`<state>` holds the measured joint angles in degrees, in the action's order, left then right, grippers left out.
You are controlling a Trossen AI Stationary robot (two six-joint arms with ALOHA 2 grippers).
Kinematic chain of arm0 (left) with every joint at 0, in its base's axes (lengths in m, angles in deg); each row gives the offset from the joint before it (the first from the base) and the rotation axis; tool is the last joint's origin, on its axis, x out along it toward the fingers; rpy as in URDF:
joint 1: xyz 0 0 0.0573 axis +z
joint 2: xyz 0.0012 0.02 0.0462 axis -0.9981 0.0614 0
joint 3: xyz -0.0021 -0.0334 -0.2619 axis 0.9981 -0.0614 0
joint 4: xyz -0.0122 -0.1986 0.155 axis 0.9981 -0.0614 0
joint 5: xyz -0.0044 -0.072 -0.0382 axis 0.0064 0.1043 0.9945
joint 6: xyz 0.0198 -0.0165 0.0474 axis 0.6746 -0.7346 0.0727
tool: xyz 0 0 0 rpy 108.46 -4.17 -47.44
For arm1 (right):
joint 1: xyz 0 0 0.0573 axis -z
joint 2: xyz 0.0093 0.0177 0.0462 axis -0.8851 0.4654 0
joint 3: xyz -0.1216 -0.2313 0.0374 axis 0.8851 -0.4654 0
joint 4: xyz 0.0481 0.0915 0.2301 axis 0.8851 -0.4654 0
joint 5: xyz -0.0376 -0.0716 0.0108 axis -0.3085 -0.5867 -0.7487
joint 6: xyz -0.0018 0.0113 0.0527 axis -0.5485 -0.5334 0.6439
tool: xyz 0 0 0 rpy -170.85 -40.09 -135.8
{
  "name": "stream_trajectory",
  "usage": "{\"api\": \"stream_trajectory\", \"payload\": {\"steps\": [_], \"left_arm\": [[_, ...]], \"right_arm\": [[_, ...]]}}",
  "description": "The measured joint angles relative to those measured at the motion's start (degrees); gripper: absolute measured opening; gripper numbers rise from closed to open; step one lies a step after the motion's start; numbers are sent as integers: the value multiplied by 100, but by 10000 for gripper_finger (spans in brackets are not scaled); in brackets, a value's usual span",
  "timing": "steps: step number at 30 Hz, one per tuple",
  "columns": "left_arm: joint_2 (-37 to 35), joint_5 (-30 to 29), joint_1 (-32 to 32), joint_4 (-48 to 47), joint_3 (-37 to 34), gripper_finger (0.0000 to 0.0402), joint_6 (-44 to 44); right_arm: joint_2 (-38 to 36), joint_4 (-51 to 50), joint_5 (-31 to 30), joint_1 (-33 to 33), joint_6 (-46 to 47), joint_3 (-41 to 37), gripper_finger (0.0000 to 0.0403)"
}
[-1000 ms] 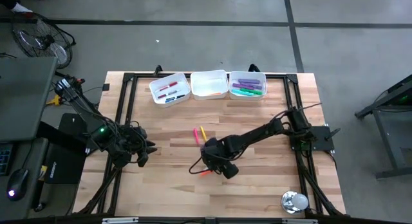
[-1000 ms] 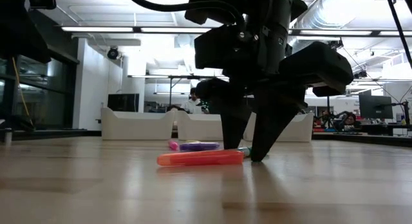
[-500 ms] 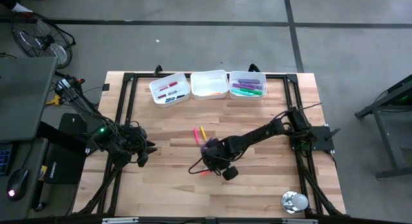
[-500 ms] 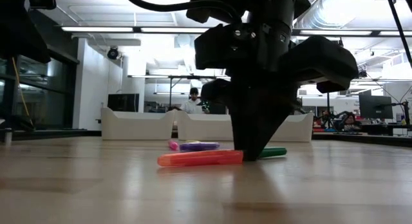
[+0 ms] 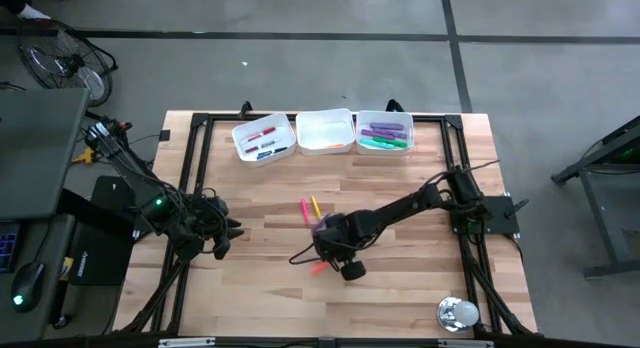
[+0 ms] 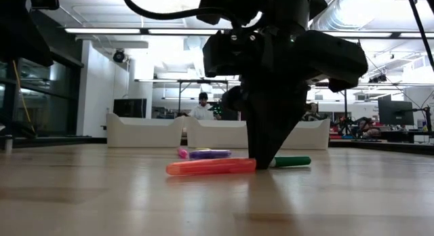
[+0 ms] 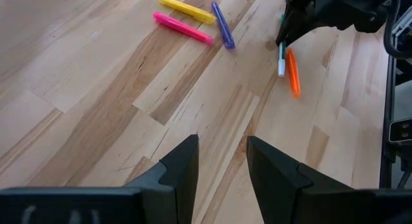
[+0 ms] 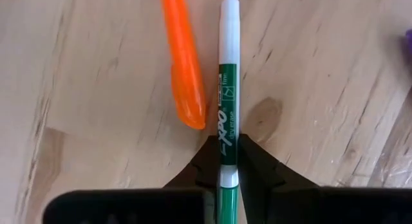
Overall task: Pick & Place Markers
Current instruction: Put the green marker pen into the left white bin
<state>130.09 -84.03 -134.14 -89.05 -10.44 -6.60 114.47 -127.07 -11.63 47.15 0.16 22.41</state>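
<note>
1. The high view looked straight down from well above; it took in the whole table (image 5: 400, 288), both arms and the three white trays (image 5: 325, 131) along the far edge.
2. The low view sat at table-top height, facing level across the wood toward those trays (image 6: 146, 131) and the room behind; the orange marker (image 6: 210, 167) lay close before it.
3. The left wrist view looked obliquely forward and down past its own fingers (image 7: 183, 166); it shared the orange marker (image 7: 293, 73) and the right gripper (image 7: 286, 34) with the low view.
4. The right wrist view looked down from very near; the green marker (image 8: 227, 130) filled its middle, also seen low (image 6: 291, 161).
</note>
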Motion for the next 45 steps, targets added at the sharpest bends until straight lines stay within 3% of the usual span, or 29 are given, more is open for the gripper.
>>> {"api": "stream_trajectory", "payload": {"steps": [14, 21, 26, 36, 39, 45], "left_arm": [[2, -301, 0, 49, 0, 129, -2], [9, -1035, 2, 131, 0, 129, 25], [11, -1574, 3, 227, 2, 129, 196], [13, -2617, 143, 1133, 2, 129, 1392], [13, -2478, 474, 1505, 2, 129, 1790], [13, -1755, 1269, 2922, 2, 129, 3527]], "right_arm": [[-213, 98, -165, 334, 525, -31, 23], [-398, 115, -779, 573, 545, -58, 23], [-698, 211, -858, 780, 684, -44, 23], [-1338, 961, -785, 1062, 806, -33, 23], [-1568, 1305, -768, 1111, 866, -31, 23], [-1986, 1991, -755, 1205, 967, -31, 23]]}}
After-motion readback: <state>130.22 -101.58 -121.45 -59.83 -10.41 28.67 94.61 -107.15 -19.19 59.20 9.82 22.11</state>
